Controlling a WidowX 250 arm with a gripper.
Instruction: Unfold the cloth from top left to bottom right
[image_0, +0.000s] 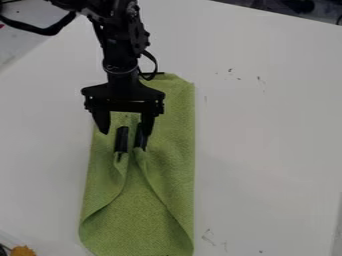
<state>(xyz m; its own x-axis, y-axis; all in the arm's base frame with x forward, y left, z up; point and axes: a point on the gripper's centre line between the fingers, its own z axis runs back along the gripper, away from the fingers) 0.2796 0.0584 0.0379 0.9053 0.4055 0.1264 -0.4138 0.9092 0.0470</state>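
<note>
The green cloth (170, 170) lies as a long strip down the left-centre of the white surface. Its lower part shows curved folded edges, which run up from both sides and draw together at the gripper's fingertips. The black gripper (130, 143) hangs from the upper left over the middle of the cloth, shut on a gathered part of it. Just what lies between the fingertips is partly hidden by the fingers.
The white table (267, 135) extends to the right of the cloth, with small dark marks on it. A small orange object (23, 250) is at the bottom left corner. Dark items stand beyond the table's top right edge.
</note>
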